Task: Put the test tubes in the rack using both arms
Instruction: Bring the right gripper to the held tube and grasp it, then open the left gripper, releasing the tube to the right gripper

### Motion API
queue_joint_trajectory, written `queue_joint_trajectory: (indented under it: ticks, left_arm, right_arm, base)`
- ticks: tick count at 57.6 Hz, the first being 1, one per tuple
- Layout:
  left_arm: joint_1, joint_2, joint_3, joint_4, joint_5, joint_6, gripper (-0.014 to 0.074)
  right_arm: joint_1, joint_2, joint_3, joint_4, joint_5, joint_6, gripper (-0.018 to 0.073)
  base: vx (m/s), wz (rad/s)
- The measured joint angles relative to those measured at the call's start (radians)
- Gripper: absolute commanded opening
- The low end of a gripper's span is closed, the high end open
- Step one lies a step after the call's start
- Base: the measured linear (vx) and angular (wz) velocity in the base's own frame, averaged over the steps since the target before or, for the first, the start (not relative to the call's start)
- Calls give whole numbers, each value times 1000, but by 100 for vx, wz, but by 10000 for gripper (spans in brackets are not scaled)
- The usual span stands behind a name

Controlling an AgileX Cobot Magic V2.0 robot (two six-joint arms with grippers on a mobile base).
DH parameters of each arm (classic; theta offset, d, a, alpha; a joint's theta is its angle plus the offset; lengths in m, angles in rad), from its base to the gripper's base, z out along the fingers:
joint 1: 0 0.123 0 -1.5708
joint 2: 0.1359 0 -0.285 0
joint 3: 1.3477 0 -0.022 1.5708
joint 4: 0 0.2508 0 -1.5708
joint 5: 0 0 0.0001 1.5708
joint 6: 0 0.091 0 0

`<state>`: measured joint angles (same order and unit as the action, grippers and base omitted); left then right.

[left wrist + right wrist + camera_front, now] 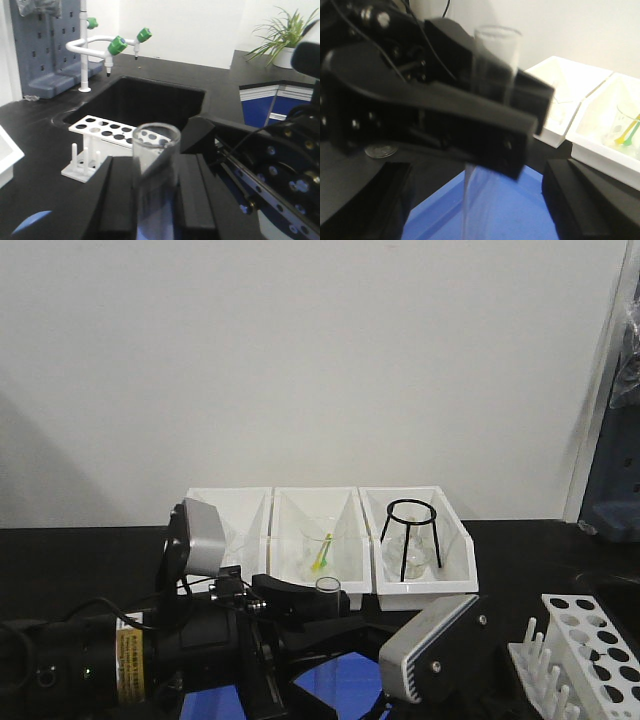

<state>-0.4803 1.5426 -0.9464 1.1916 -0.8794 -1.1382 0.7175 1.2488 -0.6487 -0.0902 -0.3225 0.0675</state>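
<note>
Holding tube [156, 145] upright in clamped left gripper [157, 170], spread right gripper [477, 200] straddling its lower end — close right gently, then release left, keep vertical toward rack [102, 139].

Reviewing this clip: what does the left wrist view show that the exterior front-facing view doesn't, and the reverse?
Only the left wrist view: the sink, the green-tipped faucet and a potted plant. Only the front view: three white bins and the black tripod ring. Both: the test tube in the left tool and the white rack.
</note>
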Motion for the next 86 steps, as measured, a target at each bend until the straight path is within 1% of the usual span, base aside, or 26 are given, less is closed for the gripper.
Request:
queue_joint_trajectory:
  ticks: [9,17,28,34,48,55,66,72,78,86]
  left_arm:
    - [-23,1,0,-7,-1,0,-15]
    - [-37,1,0,-10,-1,0,-15]
    - [-45,1,0,-16,-1,0,-15]
    - [-46,1,0,-16,-1,0,-15]
    - [-46,1,0,-16,-10,0,-15]
    - [-46,1,0,-18,-11,0,-15]
    - [-46,1,0,-18,-12,0,-9]
    - [-46,1,0,-18,-12,0,17]
    - [-46,1,0,-18,-12,3,97]
    - [-46,1,0,-18,-12,8,251]
  right_arm:
    - [0,0,0,0,-4,0,564]
    - [0,0,0,0,-5,0,536]
    - [0,0,0,0,-5,0,446]
    - [0,0,0,0,-5,0,363]
    - [0,0,0,21,-5,2,95]
    - [0,0,0,22,-5,2,-11]
    - [0,0,0,23,-5,2,-11]
    - [0,0,0,23,-5,2,-11]
    - [0,0,0,24,-5,2,-11]
    - [0,0,0,24,-5,2,-11]
  base:
    - [0,0]
    - [0,0]
    - [0,0]
    - [0,0]
    - [0,0]
    - [0,0]
    - [0,0]
    - [0,0]
    - [0,0]
    - [0,0]
